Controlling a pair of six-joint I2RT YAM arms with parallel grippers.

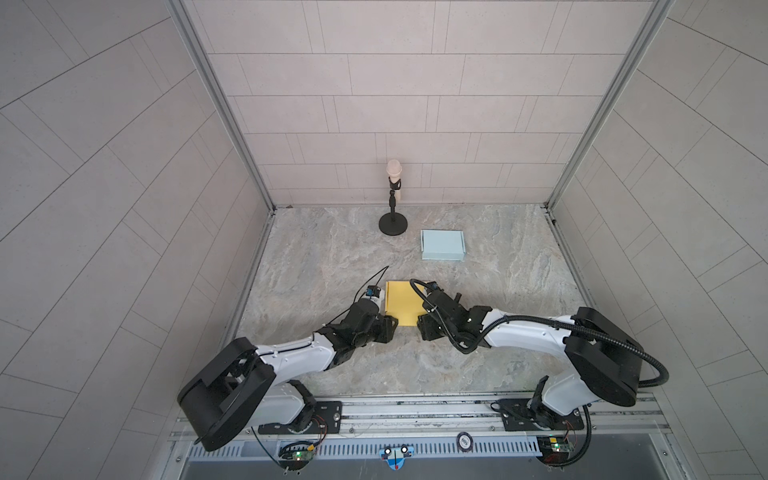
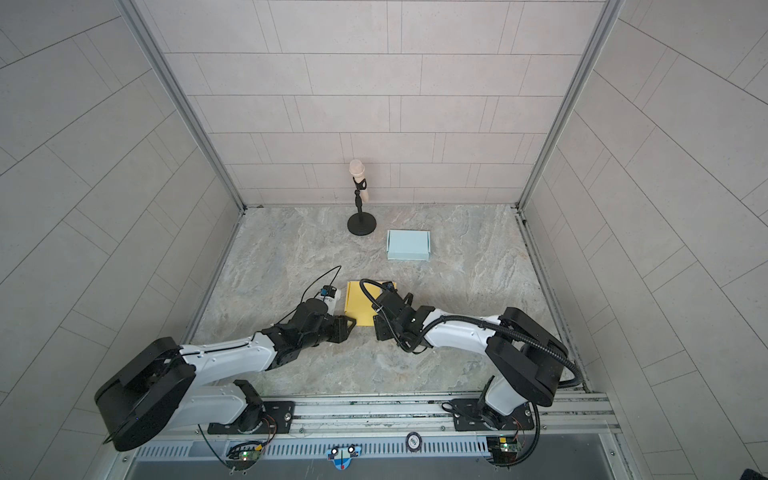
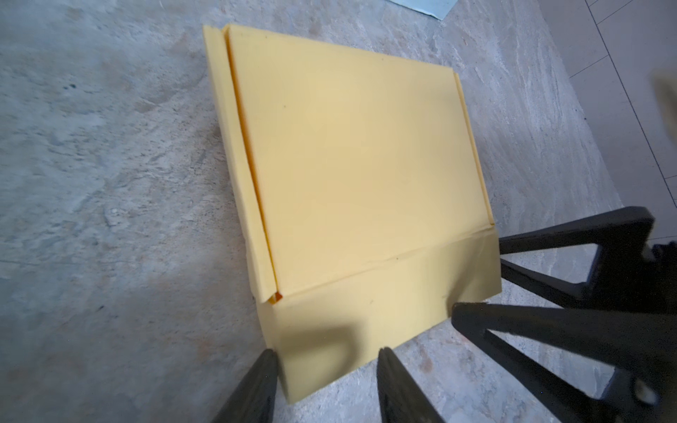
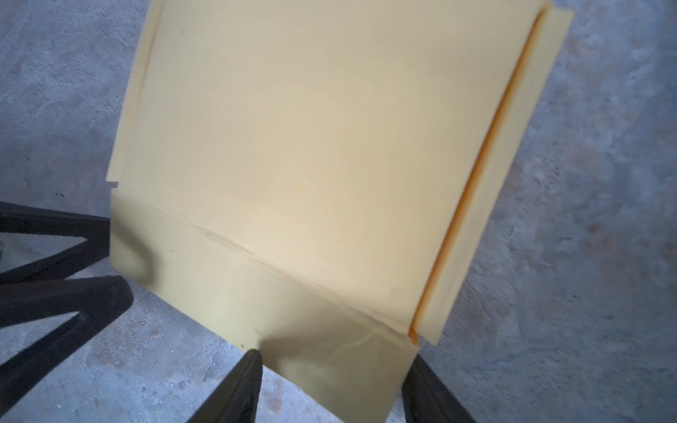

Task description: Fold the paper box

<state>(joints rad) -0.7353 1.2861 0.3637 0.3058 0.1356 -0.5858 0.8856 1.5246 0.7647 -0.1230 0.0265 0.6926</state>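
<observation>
**Fig.** Raising the near flap of the paper box [image 1: 405, 301]. The yellow box lies flat on the marble table [image 1: 316, 257], just below the middle of both top views, with its lower edge between the two arms. The left gripper [image 3: 331, 384] stands partly open. Its fingers [image 3: 262, 381] straddle one corner of the flap [image 3: 366, 315] at the bottom of the left wrist view. The right gripper [image 4: 339, 388] is parted in the same way at the opposite corner (neither looks clamped on anything).

To do this step well, both grippers should probably work the flap together. They should turn it about its crease line and lift both corners evenly, so the card neither twists nor slides up the frame. A narrow side strip [image 3: 238, 164] stands slightly proud. The blue box [image 1: 442, 245] (upper right of the yellow one) and the microphone stand [image 1: 392, 224] are well apart.
</observation>
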